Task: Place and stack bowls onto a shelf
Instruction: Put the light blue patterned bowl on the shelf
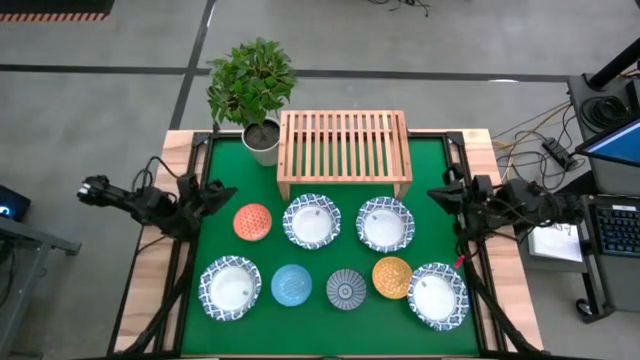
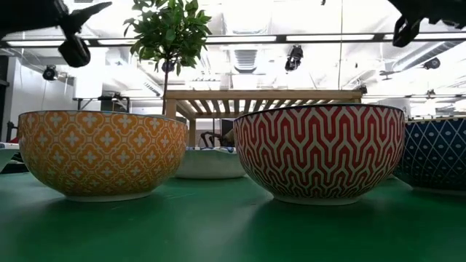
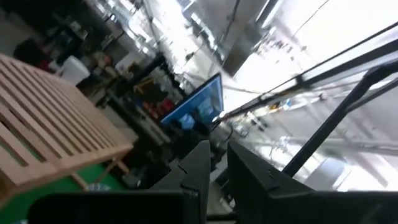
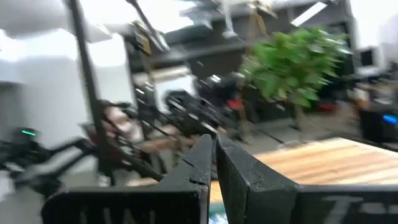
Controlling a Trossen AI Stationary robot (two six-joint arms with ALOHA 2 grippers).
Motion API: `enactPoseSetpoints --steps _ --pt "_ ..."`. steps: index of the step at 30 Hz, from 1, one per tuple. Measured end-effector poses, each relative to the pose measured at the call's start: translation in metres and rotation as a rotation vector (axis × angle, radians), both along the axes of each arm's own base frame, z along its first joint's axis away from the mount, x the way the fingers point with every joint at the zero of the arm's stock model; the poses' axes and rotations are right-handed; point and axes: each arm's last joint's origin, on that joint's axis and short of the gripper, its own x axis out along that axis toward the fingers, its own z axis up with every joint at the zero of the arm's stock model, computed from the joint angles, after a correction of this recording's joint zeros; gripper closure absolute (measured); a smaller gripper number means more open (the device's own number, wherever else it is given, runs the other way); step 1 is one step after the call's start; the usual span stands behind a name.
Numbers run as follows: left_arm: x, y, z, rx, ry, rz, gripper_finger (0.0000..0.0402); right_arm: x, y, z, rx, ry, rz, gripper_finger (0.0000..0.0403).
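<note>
Eight bowls stand upright on the green mat in front of the light-wood shelf. In the far row are the orange-red bowl and two white blue-rimmed bowls. The near row holds a white bowl, the light blue bowl, the grey-blue striped bowl, the yellow-orange bowl and another white bowl. My left gripper hovers shut at the mat's left edge. My right gripper hovers shut at the right edge. Neither touches a bowl.
A potted green plant stands at the mat's far left corner, beside the shelf. The shelf's slatted top is bare. In the low view, two patterned bowl walls, orange and red, fill the foreground. Cables and a keyboard lie right of the table.
</note>
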Motion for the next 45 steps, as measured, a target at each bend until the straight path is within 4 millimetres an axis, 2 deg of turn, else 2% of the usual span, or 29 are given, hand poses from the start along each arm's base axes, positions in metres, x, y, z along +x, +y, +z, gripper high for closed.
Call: enactPoseSetpoints --steps 3,5,11,14,19,26,34,41,45 --pt "0.014 -0.006 0.018 -0.005 0.089 -0.042 0.0363 -0.002 -0.002 0.011 -0.009 0.088 -0.066 0.039" --pt "0.026 -0.011 0.029 -0.012 0.218 -0.095 0.0363 -0.002 -0.003 0.016 -0.01 0.139 -0.092 0.039" --pt "0.058 -0.023 0.054 -0.082 0.793 -0.099 0.0363 0.001 -0.003 0.023 -0.025 0.196 -0.108 0.039" --pt "0.077 -0.032 0.064 -0.064 1.054 -0.127 0.0363 0.004 -0.003 0.022 -0.028 0.216 -0.108 0.039" --pt "0.114 -0.06 0.066 0.008 1.437 -0.408 0.0363 0.008 -0.002 0.019 -0.031 0.239 -0.108 0.039" --pt "0.155 -0.098 0.044 0.252 1.793 -0.491 0.0363 0.008 -0.002 0.018 -0.032 0.244 -0.109 0.039" --pt "0.195 -0.126 0.018 0.386 1.88 -0.516 0.0351 0.008 -0.002 0.018 -0.032 0.246 -0.109 0.039" --pt "0.23 -0.147 0.024 0.527 1.787 -0.581 0.0303 0.008 -0.002 0.017 -0.032 0.249 -0.109 0.039" --pt "0.244 -0.16 0.027 0.591 1.749 -0.618 0.0271 0.008 -0.002 0.017 -0.033 0.251 -0.109 0.039"
